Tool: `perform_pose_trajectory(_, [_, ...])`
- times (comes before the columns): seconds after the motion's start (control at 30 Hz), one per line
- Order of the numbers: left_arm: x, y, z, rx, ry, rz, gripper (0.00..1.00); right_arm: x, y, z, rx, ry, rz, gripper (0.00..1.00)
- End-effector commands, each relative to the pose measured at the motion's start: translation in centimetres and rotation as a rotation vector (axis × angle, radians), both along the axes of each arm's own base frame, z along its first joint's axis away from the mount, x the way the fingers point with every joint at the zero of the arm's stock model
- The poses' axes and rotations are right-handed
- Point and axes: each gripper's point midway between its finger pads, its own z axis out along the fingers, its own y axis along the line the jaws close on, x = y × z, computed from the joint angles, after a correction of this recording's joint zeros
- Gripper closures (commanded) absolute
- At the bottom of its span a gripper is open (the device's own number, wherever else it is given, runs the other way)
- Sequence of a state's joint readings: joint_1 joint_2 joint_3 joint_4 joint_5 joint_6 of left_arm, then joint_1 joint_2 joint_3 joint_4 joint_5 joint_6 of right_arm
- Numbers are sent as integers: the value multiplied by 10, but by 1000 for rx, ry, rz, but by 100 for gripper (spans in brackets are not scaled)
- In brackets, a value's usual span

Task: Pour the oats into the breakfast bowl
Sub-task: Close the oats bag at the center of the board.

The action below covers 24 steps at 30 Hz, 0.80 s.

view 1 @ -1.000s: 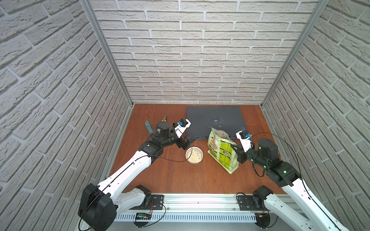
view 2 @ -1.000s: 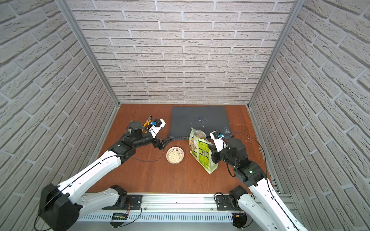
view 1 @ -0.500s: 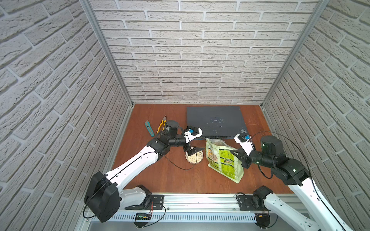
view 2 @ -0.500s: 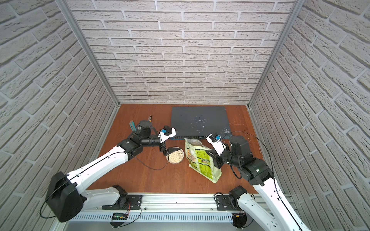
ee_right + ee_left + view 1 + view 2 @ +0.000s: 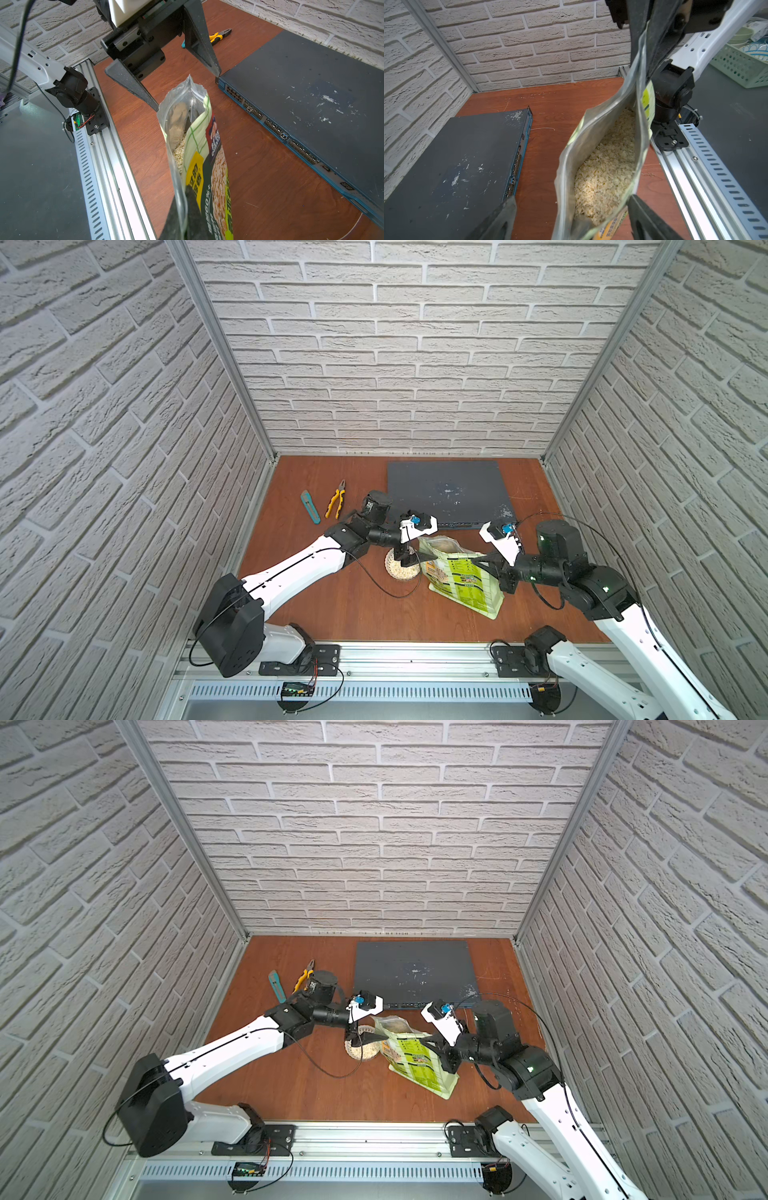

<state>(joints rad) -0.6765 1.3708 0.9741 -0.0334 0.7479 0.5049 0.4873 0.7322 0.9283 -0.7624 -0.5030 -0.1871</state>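
The breakfast bowl (image 5: 394,573) sits on the bench (image 5: 332,605) at about 9 o'clock from the pouch (image 5: 461,583), just beside its open mouth. It already holds a layer of oats (image 5: 401,571), so some pouring looks done.

Plenty of flakes remain inside the pouch, as the left wrist view shows. The pouch leans toward the bowl, with its base apparently on the bench at 5 o'clock.

The right pincer (image 5: 482,562) is pressed together on the pouch's upper edge, on the side away from the bowl. The left pincer (image 5: 417,559) is spread above the bowl, one finger either side of the pouch's near corner and not gripping it.

My judgement is that what remains is either a further tip to top up the bowl or setting the pouch down. The pictures do not show whether the amount is enough.

A dark network switch (image 5: 449,493) lies at 12 o'clock, with pliers (image 5: 336,504) and a cutter (image 5: 310,507) at 10 o'clock, all well apart from the bowl.
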Motion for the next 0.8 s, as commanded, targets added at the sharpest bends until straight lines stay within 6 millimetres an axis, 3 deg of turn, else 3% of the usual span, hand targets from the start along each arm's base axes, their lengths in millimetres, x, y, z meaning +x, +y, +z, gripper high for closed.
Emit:
perform_pose_trajectory(0.0, [-4,-7,3,-10,3,-46,13,1,17,55,129,-200,97,97])
perform_pose_trajectory(0.07, [-3,-9,-1,-4,20,-54,14,2,18,54,125,-200,100,96])
perform_pose_trajectory(0.33, [-4,-13,-7,35,70,-91,33,5,22,44,101,-190,113,96])
perform_pose_trajectory(0.63, [-5,-3,-15,97,80,-58,81,13,20,37,74,-202,85,96])
perform_pose_trajectory(0.77, [-8,8,-15,115,64,-11,88,21,18,26,37,-191,61,96])
